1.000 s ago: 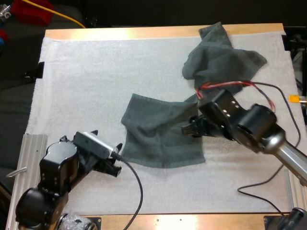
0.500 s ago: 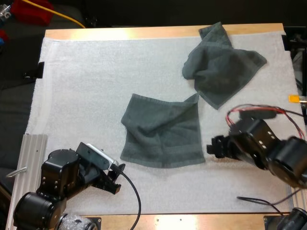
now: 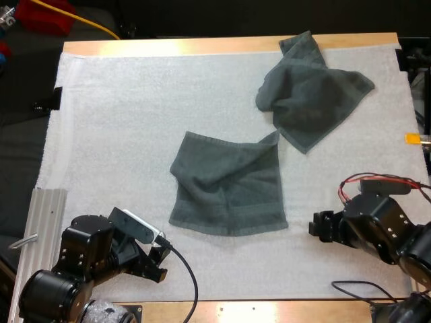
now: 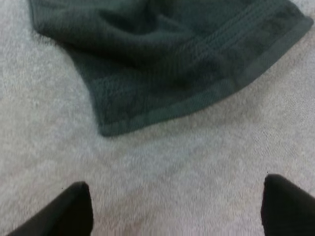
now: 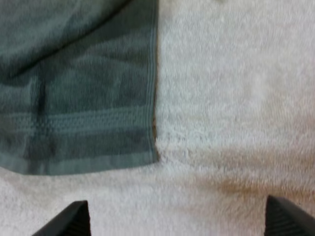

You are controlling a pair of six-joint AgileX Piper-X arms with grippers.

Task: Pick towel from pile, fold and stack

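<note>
With the left gripper (image 3: 160, 260) and right gripper (image 3: 319, 225) both spread wide and empty just off the near corners of the towel (image 3: 229, 192) lying rumpled mid-mat (image 3: 121, 121), a corner grab could pinch the mat too, or only one layer, and skew the fold.

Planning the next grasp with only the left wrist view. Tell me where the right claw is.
Observer: The right claw is over the mat, right of the nearer towel and clear of it.
Operator: Give me its fingers.
Observer: Open, its fingers apart over bare mat by that towel's near right corner.
Operator: Report any other towel.
Observer: A crumpled towel lies at the mat's far right, close by the nearer towel's far corner.
</note>
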